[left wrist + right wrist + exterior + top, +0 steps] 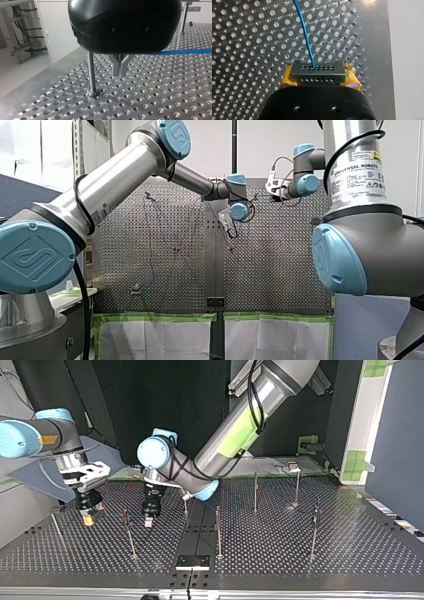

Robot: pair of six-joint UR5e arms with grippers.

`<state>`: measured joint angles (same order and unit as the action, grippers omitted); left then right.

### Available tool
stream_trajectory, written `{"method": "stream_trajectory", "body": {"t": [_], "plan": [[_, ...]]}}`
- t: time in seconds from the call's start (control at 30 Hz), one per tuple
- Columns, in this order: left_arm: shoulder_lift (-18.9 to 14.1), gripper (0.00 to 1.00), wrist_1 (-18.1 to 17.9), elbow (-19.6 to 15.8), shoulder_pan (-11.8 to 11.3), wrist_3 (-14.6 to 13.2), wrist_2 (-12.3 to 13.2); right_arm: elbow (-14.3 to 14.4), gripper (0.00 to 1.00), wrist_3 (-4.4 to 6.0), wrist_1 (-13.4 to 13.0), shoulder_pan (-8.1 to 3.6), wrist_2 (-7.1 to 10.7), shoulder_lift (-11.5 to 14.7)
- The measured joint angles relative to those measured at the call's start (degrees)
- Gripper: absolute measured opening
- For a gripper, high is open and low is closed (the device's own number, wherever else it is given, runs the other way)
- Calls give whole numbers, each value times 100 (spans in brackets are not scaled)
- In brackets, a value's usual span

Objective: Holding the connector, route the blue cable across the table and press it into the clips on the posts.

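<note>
Only the right wrist view shows the connector [317, 74] clamped.

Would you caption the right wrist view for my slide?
Yellow-padded right gripper clamps the connector; blue cable runs ahead over the perforated table.

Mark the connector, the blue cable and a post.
connector [317, 73], right wrist view, middle of its grey face.
blue cable [305, 35], right wrist view, stretch ahead of the connector.
post [91, 72], left wrist view, middle of its shaft.

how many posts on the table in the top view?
7 posts: one far left, one left of centre, one farther back, two middle, two right. Some may be hidden.
</note>
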<state>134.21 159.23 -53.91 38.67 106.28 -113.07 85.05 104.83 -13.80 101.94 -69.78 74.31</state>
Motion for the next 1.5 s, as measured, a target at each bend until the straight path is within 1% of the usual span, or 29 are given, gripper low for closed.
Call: {"method": "stream_trajectory", "body": {"t": [0.03,0.07,0.1,0.13,0.17,0.2,0.23,0.27,0.43,0.67,0.8,0.93,1.1,1.27,1.4,1.5], "plan": [[-1,46,16,-1,8,-1,0,-2,0,-2,0,-6,2,-2],[-1,58,41,-1,21,-3,-1,-5,0,-3,0,-15,4,-3],[0,58,63,-1,31,-5,-2,-6,0,-3,0,-22,7,-4],[0,70,86,-2,42,-7,-4,-6,0,-3,0,-26,10,-5],[-1,86,120,-2,56,-9,-7,-7,0,-4,-1,-32,12,-6],[-2,86,149,-2,65,-11,-10,-7,0,-4,0,-36,13,-7],[-3,96,183,-3,73,-14,-17,-8,0,-4,0,-39,14,-7],[-4,100,237,-3,83,-16,-33,-8,0,-5,-1,-42,15,-7],[-5,100,491,-3,117,-8,-126,-8,0,-3,3,-50,16,-8],[-26,100,834,-22,163,140,-417,-8,0,4,24,-56,16,-1],[-121,100,988,-116,189,176,-527,-6,0,2,32,-56,16,0],[-275,100,1024,-273,190,218,-468,-5,0,-3,37,-56,16,0],[-532,100,1026,-528,275,247,-290,-6,0,-4,45,-56,16,1],[-800,100,935,-799,388,244,-116,-7,0,-5,51,-45,16,1],[-986,100,845,-984,466,195,-80,-6,0,-5,52,-33,16,1],[-1113,100,735,-1111,482,168,-89,-4,0,-3,56,-26,16,1]]}}
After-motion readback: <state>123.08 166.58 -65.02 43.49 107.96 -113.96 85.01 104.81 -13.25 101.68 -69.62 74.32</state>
